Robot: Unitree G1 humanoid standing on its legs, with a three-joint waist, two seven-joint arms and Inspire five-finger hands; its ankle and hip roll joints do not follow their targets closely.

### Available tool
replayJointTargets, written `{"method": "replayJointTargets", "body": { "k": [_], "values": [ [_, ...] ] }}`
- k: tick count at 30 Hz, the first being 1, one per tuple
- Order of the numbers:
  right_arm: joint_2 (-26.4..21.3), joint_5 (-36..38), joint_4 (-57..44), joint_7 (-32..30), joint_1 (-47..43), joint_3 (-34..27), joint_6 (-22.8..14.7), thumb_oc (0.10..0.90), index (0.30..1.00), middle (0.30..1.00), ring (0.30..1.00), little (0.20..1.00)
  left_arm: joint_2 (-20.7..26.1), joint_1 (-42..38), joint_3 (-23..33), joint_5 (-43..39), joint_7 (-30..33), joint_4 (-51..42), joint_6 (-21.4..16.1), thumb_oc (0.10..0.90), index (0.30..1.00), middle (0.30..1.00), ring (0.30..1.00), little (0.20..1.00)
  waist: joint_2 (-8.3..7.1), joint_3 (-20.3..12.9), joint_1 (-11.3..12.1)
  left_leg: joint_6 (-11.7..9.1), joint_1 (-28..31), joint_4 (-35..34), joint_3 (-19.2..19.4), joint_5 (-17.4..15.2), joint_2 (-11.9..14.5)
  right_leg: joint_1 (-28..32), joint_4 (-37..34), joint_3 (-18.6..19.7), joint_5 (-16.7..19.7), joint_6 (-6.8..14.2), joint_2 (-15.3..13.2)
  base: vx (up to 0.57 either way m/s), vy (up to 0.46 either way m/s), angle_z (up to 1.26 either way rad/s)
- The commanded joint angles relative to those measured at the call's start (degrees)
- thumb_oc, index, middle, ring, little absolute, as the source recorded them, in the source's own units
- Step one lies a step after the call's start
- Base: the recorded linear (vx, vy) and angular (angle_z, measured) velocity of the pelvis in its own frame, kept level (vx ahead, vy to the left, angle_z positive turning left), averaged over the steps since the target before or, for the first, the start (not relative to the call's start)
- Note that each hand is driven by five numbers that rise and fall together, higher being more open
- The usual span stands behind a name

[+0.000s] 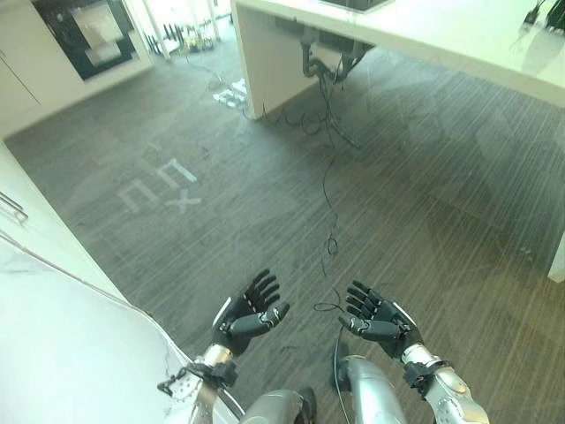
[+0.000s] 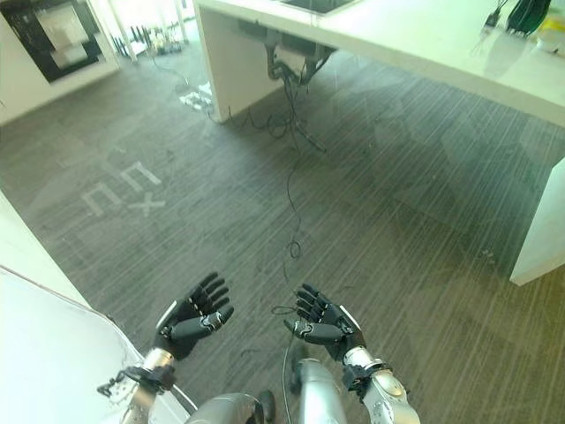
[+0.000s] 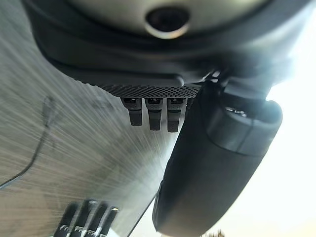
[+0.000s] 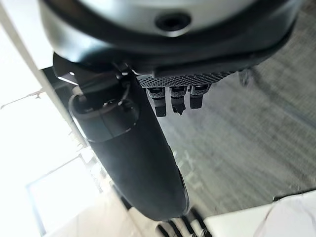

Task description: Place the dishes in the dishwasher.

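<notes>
Grey striped carpet [image 1: 415,194] beneath white counter [image 1: 459,35].

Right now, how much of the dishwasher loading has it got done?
Nothing looks done yet. Both hands are open and hold nothing: the left hand and the right hand hang palms facing each other over the grey floor. No dish can be made out here, just a white counter ahead and the dishwasher at the far left. Finding, picking up and loading the dishes is all still left.
</notes>
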Motion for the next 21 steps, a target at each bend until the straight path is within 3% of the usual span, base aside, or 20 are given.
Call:
{"method": "replayJointTargets", "body": {
  "k": [1, 3, 4, 5, 6, 7, 9, 10, 12, 13, 14, 15, 16, 17, 18, 20, 21],
  "values": [
    [-2.2, 4.2, -3.4, 3.0, -4.8, -2.9, -3.1, 0.8, 0.9, 0.9, 0.9, 0.9, 5.7, 1.9, 2.8, -3.6, -1.3, -4.9, -4.4, 0.8, 0.9, 0.9, 0.9, 0.9, 1.91, -4.1, 0.9, -5.1, 10.4, -6.1, -4.5, -7.9, 2.8, 6.3, 0.6, -2.1, 4.8, 1.7, -1.1, 0.52, -0.041, -0.2],
    [-2.7, 4.5, -3.7, 2.6, -4.4, -2.7, -3.0, 0.8, 0.9, 0.9, 0.9, 0.9, 5.3, 2.1, 2.9, -3.3, -1.2, -5.0, -3.6, 0.8, 0.9, 0.9, 0.9, 0.9, 2.03, -5.3, 0.2, -5.9, 14.3, -6.1, -6.3, -9.4, 3.1, 7.2, 0.6, 0.7, 4.2, 0.6, 0.3, 0.63, -0.051, -0.48],
    [-2.9, 5.3, -4.3, 1.4, -4.3, -2.7, -2.8, 0.8, 0.9, 0.9, 0.9, 0.9, 4.9, 2.5, 2.7, -4.6, -1.1, -5.0, -3.3, 0.8, 0.9, 0.9, 0.9, 0.9, 2.25, -6.9, -0.8, -7.9, 16.8, -6.1, -7.9, -7.7, 3.9, 7.5, 0.6, 3.0, 3.5, -0.8, 1.5, 0.59, -0.032, -0.13],
    [-3.1, 5.1, -4.5, 1.7, -4.3, -2.7, -2.8, 0.8, 0.9, 0.9, 0.9, 0.9, 4.6, 2.7, 2.8, -4.9, -0.8, -5.2, -3.6, 0.8, 0.9, 0.9, 0.9, 0.9, 2.61, -7.4, -0.7, -9.1, 17.8, -6.1, -8.0, -5.5, 4.7, 8.1, 0.6, 2.5, 2.9, -1.6, 2.1, 0.54, -0.005, 0.41],
    [-3.5, 4.7, -4.6, 2.1, -4.3, -2.7, -3.0, 0.8, 0.9, 0.9, 0.9, 0.9, 4.5, 2.8, 3.0, -5.1, -0.6, -5.4, -3.8, 0.8, 0.9, 0.9, 0.9, 0.9, 2.89, -7.9, -0.5, -11.2, 19.2, -6.1, -7.5, 1.9, 6.2, 8.8, 0.6, 2.3, 1.6, -2.5, 2.6, 0.53, -0.005, 0.61],
    [-4.3, 3.7, -5.0, 3.1, -4.3, -3.1, -3.3, 0.8, 0.9, 0.9, 0.9, 0.9, 4.1, 3.2, 3.9, -4.6, -0.4, -6.0, -4.1, 0.8, 0.9, 0.9, 0.9, 0.9, 2.23, -8.0, 0.9, -13.6, 18.3, -3.3, -6.7, 13.0, 7.1, 11.6, 0.6, 2.9, -1.4, -3.9, 2.5, 0.55, -0.01, 0.38],
    [-5.2, 2.8, -4.9, 3.4, -4.3, -3.5, -3.6, 0.8, 0.9, 0.9, 0.9, 0.9, 3.7, 3.7, 4.7, -4.6, 0.6, -7.3, -3.9, 0.8, 0.9, 0.9, 0.9, 0.9, 1.65, -7.1, 2.3, -15.0, 10.1, 13.3, -4.7, 16.4, 6.4, 14.9, 0.6, 2.8, -3.6, -5.5, 2.1, 0.43, -0.035, -0.24],
    [-5.6, 2.7, -4.6, 3.4, -4.7, -3.8, -3.6, 0.8, 0.9, 0.9, 0.9, 0.9, 3.6, 3.7, 4.9, -5.2, 0.7, -7.7, -3.6, 0.8, 0.9, 0.9, 0.9, 0.9, 0.59, -6.6, 2.9, -14.8, 4.6, 20.8, -3.1, 16.6, 6.3, 16.0, 0.6, 2.8, -4.6, -6.2, 1.1, 0.21, -0.028, -0.57],
    [-6.4, 3.6, -3.9, 4.1, -6.0, -4.0, -4.0, 0.8, 0.9, 0.9, 0.9, 0.9, 3.8, 3.2, 5.0, -5.6, 1.1, -8.2, -3.7, 0.8, 0.9, 0.9, 0.9, 0.9, 0.75, -5.3, 4.3, -13.6, -3.1, 25.1, -1.1, 13.7, 6.9, 18.8, 0.6, 2.3, -6.3, -6.8, 1.7, 0.25, 0.04, -0.55],
    [-6.2, 3.4, -3.6, 4.1, -6.8, -3.9, -4.4, 0.8, 0.9, 0.9, 0.9, 0.9, 3.8, 2.9, 4.7, -5.1, 1.5, -8.0, -4.3, 0.8, 0.9, 0.9, 0.9, 0.9, 0.51, -5.0, 5.2, -12.5, -4.9, 22.0, -0.4, 12.3, 6.1, 19.9, 0.6, 2.4, -7.0, -6.4, 1.8, 0.52, 0.282, -0.46],
    [-5.3, 2.8, -4.4, 2.9, -7.7, -3.1, -3.8, 0.8, 0.9, 0.9, 0.9, 0.9, 3.7, 3.0, 4.5, -4.1, 2.6, -8.1, -5.6, 0.8, 0.9, 0.9, 0.9, 0.9, 1.25, -4.6, 6.7, -10.9, -3.9, 0.2, 1.9, 11.4, 6.9, 22.3, 0.6, 2.4, -8.9, -5.9, 3.2, 0.48, 0.315, -0.52],
    [-5.2, 2.6, -4.6, 2.6, -7.8, -3.0, -3.6, 0.8, 0.9, 0.9, 0.9, 0.9, 3.8, 3.0, 4.5, -4.3, 2.8, -8.1, -5.7, 0.8, 0.9, 0.9, 0.9, 0.9, 1.18, -4.7, 6.9, -10.8, -3.3, -3.4, 2.4, 11.9, 6.8, 22.4, 0.6, 2.4, -9.1, -5.7, 3.1, 0.49, 0.406, -0.62],
    [-4.9, 1.9, -4.9, 1.8, -7.9, -2.5, -3.5, 0.8, 0.9, 0.9, 0.9, 0.9, 3.9, 3.2, 4.2, -4.8, 3.5, -8.6, -5.9, 0.8, 0.9, 0.9, 0.9, 0.9, 2.62, -4.6, 7.0, -11.2, -4.8, -6.1, 2.8, 10.5, 7.5, 23.5, 0.6, 1.9, -10.0, -5.4, 4.3, 0.35, 0.367, -0.44],
    [-4.5, 1.6, -5.2, 0.2, -8.1, -1.6, -3.4, 0.8, 0.9, 0.9, 0.9, 0.9, 3.8, 3.4, 4.2, -5.1, 4.0, -9.3, -6.1, 0.8, 0.9, 0.9, 0.9, 0.9, 4.39, -4.7, 7.5, -12.2, -10.1, -6.1, 3.9, 10.1, 9.7, 24.6, 0.6, 1.8, -11.0, -5.4, 5.9, 0.49, 0.48, -0.28],
    [-4.0, 1.5, -5.6, -1.8, -7.8, -0.8, -3.8, 0.8, 0.9, 0.9, 0.9, 0.9, 3.7, 3.6, 4.4, -5.1, 3.7, -9.8, -5.7, 0.8, 0.9, 0.9, 0.9, 0.9, 5.43, -4.6, 8.2, -13.3, -14.4, -6.1, 4.8, 12.2, 11.8, 26.4, 0.6, 1.6, -12.3, -5.7, 7.0, 0.46, 0.414, -0.15],
    [-3.6, 1.4, -6.0, -2.6, -7.5, -0.2, -4.3, 0.8, 0.9, 0.9, 0.9, 0.9, 3.8, 3.4, 4.6, -5.0, 2.8, -9.4, -5.9, 0.8, 0.9, 0.9, 0.9, 0.9, 5.5, -4.3, 8.7, -13.8, -16.8, -6.1, 6.2, 14.1, 13.1, 28.4, 0.6, 1.2, -13.6, -5.8, 7.0, 0.38, 0.331, -0.34],
    [-3.4, 1.4, -6.2, -3.2, -7.0, 0.3, -5.5, 0.8, 0.9, 0.9, 0.9, 0.9, 3.9, 2.8, 5.1, -4.5, 1.0, -8.2, -6.3, 0.8, 0.9, 0.9, 0.9, 0.9, 5.15, -5.2, 8.8, -13.2, -18.1, -6.1, 9.4, 14.5, 14.6, 31.0, 0.6, -0.1, -15.7, -5.5, 6.4, 0.59, 0.493, -0.38]
  ]
}}
